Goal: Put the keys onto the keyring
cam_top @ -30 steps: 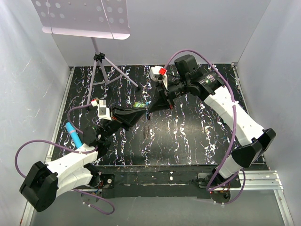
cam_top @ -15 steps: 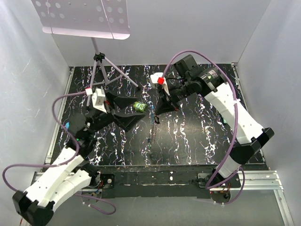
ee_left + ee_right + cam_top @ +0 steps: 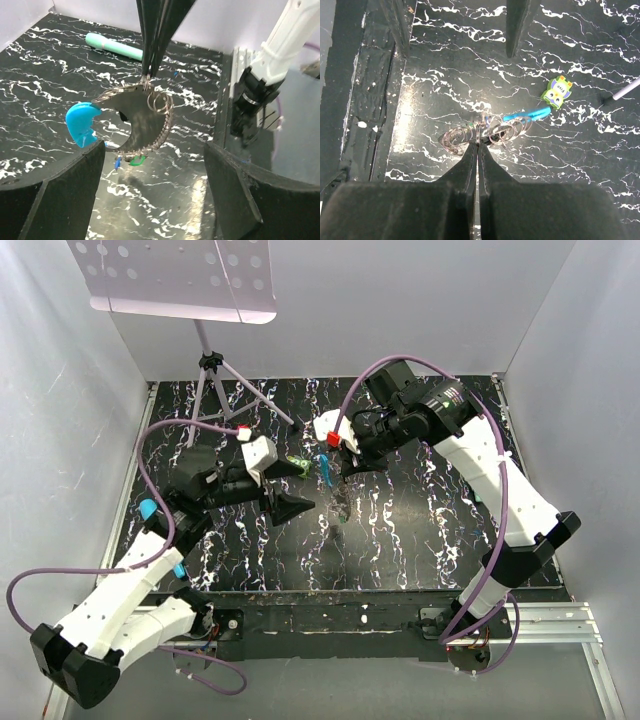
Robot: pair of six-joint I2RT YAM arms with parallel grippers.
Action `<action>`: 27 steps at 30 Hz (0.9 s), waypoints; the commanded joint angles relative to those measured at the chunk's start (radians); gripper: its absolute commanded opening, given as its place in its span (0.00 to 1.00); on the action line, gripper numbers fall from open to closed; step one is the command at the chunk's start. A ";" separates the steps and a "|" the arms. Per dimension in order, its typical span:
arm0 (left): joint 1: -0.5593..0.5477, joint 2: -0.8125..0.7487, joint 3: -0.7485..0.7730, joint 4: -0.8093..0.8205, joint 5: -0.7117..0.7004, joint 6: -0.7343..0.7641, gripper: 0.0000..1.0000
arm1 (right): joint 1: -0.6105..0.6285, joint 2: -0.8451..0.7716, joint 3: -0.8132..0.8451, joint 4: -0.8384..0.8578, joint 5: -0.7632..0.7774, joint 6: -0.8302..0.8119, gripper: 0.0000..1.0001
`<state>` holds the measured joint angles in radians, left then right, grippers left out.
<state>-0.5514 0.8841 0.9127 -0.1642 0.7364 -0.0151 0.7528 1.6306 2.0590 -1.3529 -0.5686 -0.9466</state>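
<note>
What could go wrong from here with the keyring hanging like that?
The right gripper pinches the thin keyring at one spot only, so it could slip out. It hangs free with the blue clip and tiny keys dangling, so the open left gripper might knock it swinging.

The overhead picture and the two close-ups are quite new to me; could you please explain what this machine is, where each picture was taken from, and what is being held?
This is a pair of robot arms bolted at the near edge of a black table. The overhead picture looks down from above and behind them; the other two come from a camera on each wrist, looking past its own fingers. The right gripper is pinched shut on the keyring, a hanging loop of thin chain with a blue clip. The left gripper is open and empty, facing it. On the table lie a teal marker and a small green toy.
</note>
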 commanded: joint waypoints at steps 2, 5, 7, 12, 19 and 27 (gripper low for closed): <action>0.004 -0.010 -0.095 0.297 0.047 0.132 0.73 | 0.008 -0.002 0.019 -0.241 0.009 -0.020 0.01; 0.004 0.028 -0.121 0.415 0.046 0.116 0.65 | 0.008 0.005 0.023 -0.242 0.003 -0.015 0.01; 0.002 0.062 -0.126 0.480 0.054 0.096 0.59 | 0.008 0.012 0.024 -0.241 -0.001 -0.014 0.01; -0.007 0.142 -0.121 0.580 0.075 0.053 0.48 | 0.008 0.031 0.030 -0.241 -0.007 -0.009 0.01; -0.028 0.197 -0.098 0.588 0.118 0.035 0.37 | 0.010 0.044 0.038 -0.241 -0.010 -0.006 0.01; -0.056 0.222 -0.080 0.519 0.117 0.067 0.34 | 0.006 0.049 0.046 -0.241 -0.010 -0.006 0.01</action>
<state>-0.5903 1.0931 0.7933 0.3954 0.8501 0.0250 0.7551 1.6901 2.0590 -1.3605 -0.5514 -0.9493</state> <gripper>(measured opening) 0.360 0.023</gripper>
